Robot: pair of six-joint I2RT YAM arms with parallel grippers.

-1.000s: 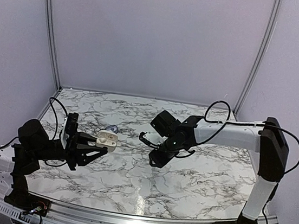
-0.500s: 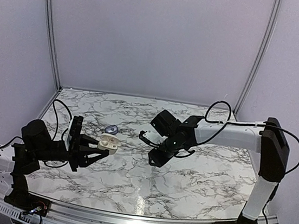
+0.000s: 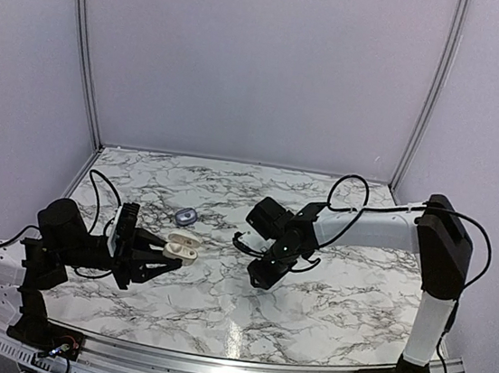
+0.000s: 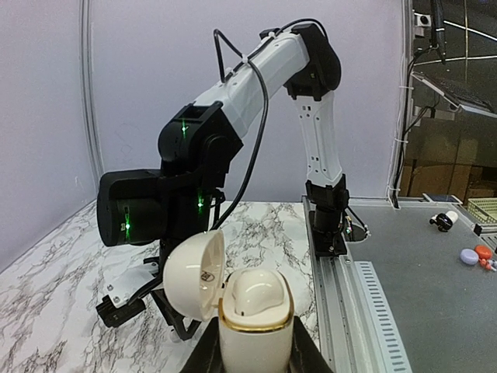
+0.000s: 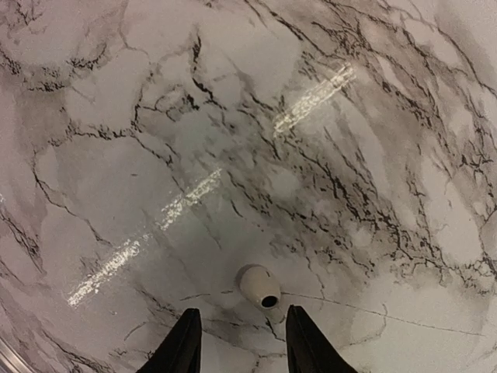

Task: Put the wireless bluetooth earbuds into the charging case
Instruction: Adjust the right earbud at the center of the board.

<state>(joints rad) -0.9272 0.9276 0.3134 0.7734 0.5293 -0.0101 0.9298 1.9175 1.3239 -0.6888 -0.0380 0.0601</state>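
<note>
- The left claw [image 3: 172, 250] is pinched on the base of the charging case [image 4: 255, 315] and holds it upright off the tabletop [image 3: 217, 305]. Its open mouth is turned upwards, most likely so that a bud can be brought straight to it.
- The case's lid [image 4: 196, 276] is hinged back to one side, which leaves the inside reachable. I cannot tell whether a bud already sits in it.
- The case reads as glossy cream plastic rather than purple. It is egg-smooth, with a thin gold band [image 4: 256, 320] round the rim, so it is slippery and a low, firm grip suits it.
- The right claw [image 5: 242, 312] is spread, pointing down at the tabletop well apart from the case. One earbud [image 5: 260, 286] lies just ahead of the gap between its fingers, not touched, which looks like the line-up for a pick.
- That earbud is a tiny pale rounded nub with a dark opening at one end, likely to roll or skid. No second bud shows.
- The tabletop is polished marble-pattern, shiny and hard.
- A small bluish oval thing [image 3: 184, 216] lies on the tabletop beyond the case.
</note>
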